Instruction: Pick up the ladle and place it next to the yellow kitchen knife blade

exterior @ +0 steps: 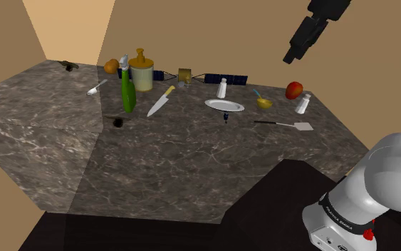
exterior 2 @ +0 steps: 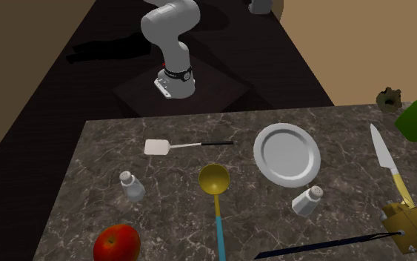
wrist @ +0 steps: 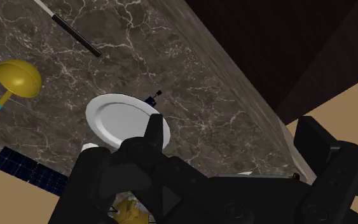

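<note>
The ladle (exterior: 263, 102) has a yellow bowl and a blue handle. It lies on the dark marble counter between a white plate (exterior: 224, 105) and a red apple (exterior: 294, 90). In the second exterior view the ladle (exterior 2: 214, 179) lies with its bowl toward the robot. The knife (exterior: 161, 101) has a yellow handle and a pale blade and lies beyond the plate, by a green bottle (exterior: 127, 89); the same knife (exterior 2: 387, 159) shows at the second exterior view's right. My gripper (exterior: 291, 55) hangs high above the counter, over the apple end. In the wrist view the gripper (wrist: 238, 143) is open and holds nothing, and the ladle (wrist: 18, 77) lies far below.
A white spatula (exterior: 284, 125) lies nearer the stand than the ladle. Two white shakers (exterior: 222, 88) (exterior: 303, 104) stand beside the plate and the apple. A yellow jar (exterior: 142, 71), a small box (exterior: 185, 75) and a dark blue strip (exterior: 224, 78) line the wall.
</note>
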